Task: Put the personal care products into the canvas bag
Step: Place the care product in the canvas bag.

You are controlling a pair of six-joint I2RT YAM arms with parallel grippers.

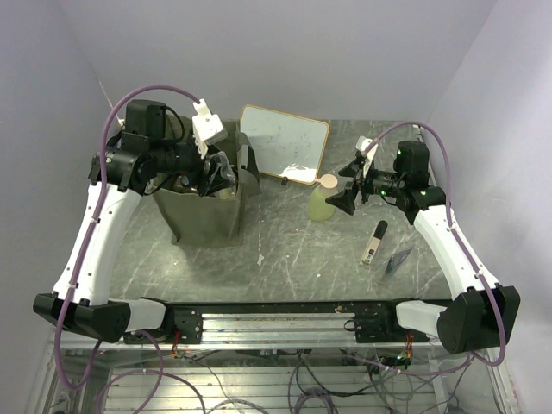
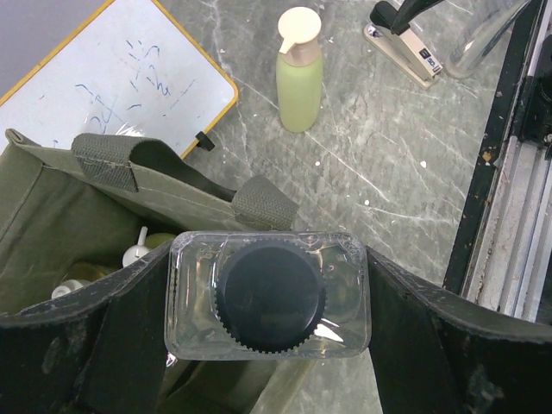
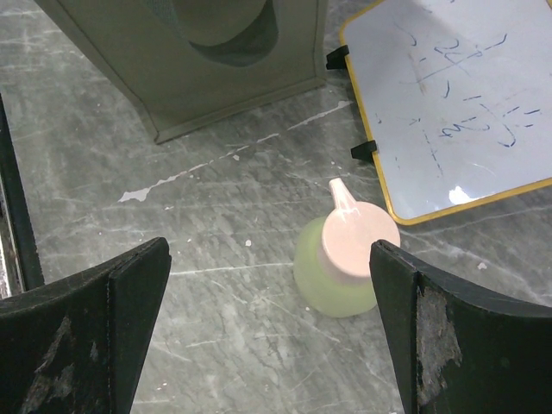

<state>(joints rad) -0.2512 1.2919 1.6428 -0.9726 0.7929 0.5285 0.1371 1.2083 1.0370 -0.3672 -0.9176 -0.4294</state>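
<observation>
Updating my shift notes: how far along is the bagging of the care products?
Done: white-pump bottles show inside the olive-green canvas bag. In hand: the left gripper holds a clear black-capped bottle over the bag's rim. Left: the pale green bottle with a pink cap stands on the table under the open right gripper, ungripped.

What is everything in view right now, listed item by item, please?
canvas bag: one, olive green, table's left.
clear bottle: one, black cap, held over the bag.
pump tops: two, white, inside the bag.
green bottle: one, pink cap, upright by the right gripper.
whiteboard: one, wood-framed, far centre.
stapler: one, black and beige, table's right.
clear item: one, unidentifiable, beside stapler.
table: one, grey marbled.
left gripper: one, black, shut on the clear bottle.
right gripper: one, black, open.
</observation>
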